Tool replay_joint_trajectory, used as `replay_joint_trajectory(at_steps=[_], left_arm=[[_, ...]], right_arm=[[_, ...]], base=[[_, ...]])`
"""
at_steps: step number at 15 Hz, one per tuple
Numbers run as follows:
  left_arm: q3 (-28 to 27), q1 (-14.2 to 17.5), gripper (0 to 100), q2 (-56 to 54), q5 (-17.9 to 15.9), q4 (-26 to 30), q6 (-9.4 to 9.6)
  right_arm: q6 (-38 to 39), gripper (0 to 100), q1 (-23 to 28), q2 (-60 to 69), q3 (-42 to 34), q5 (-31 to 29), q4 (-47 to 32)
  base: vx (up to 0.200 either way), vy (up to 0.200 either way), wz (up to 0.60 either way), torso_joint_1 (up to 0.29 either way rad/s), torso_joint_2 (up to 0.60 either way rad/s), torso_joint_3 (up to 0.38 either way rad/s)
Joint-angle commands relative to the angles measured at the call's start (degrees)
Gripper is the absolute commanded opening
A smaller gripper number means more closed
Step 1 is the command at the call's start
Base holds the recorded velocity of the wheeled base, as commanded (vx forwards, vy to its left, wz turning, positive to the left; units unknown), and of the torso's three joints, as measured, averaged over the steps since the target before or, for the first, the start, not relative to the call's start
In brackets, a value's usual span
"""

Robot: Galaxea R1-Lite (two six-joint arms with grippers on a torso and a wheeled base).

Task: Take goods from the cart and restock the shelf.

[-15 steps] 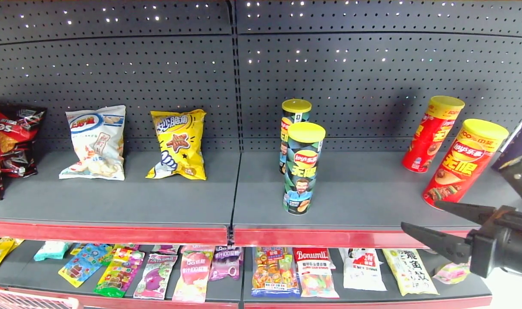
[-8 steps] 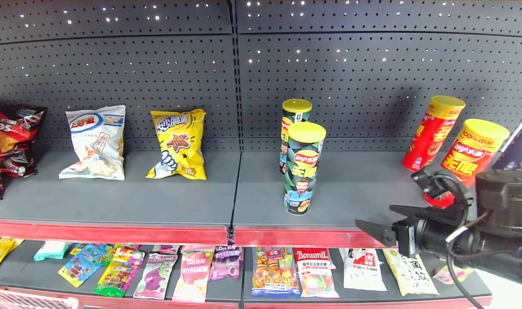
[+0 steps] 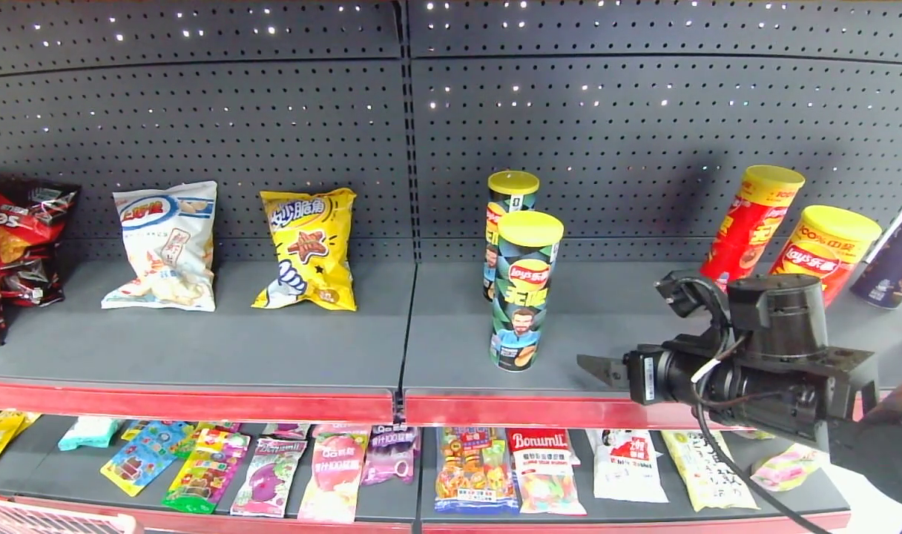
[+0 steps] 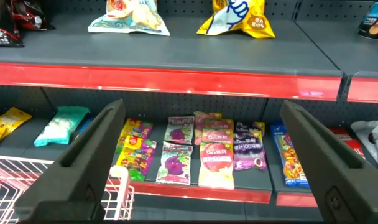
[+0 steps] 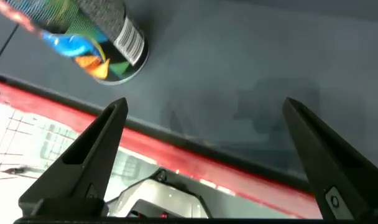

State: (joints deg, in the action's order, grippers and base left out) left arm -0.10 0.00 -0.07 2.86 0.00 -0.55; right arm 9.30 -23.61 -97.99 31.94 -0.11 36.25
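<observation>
Shelf edge (image 3: 199, 404) near right gripper (image 5: 204, 106) — fingers (image 5: 96, 149) spread.

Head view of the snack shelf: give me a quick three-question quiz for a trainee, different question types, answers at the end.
1. True or false: the right gripper is shut on a can.
2. How many green chip cans stand on the upper shelf? A one, B two, C three.
3. Fill in: the yellow snack bag lies on the robot's ____ side of the white snack bag.
Key: 1 false; 2 B; 3 right.
</observation>
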Motion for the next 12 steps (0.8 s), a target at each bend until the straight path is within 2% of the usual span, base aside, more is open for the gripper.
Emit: replay_joint_trajectory(at_steps=[1,9,12], left_arm=[[0.0,0.0,100,0.1,0.0,0.0,-0.07],[0.0,0.0,100,0.1,0.0,0.0,-0.07],[0.0,0.0,100,0.1,0.0,0.0,-0.07]], right_arm=[[0.1,100,-0.1,-3.0,1.9,0.0,0.0],[3.0,100,-0.3,-8.0,6.5,-3.7,0.0],[3.5,100,-2.3,-9.0,7.8,-3.8,0.0]], base=[[0.000,0.000,0.00,0.000,0.00,0.000],[0.000,0.000,0.00,0.000,0.00,0.000],[0.000,0.000,0.00,0.000,0.00,0.000]])
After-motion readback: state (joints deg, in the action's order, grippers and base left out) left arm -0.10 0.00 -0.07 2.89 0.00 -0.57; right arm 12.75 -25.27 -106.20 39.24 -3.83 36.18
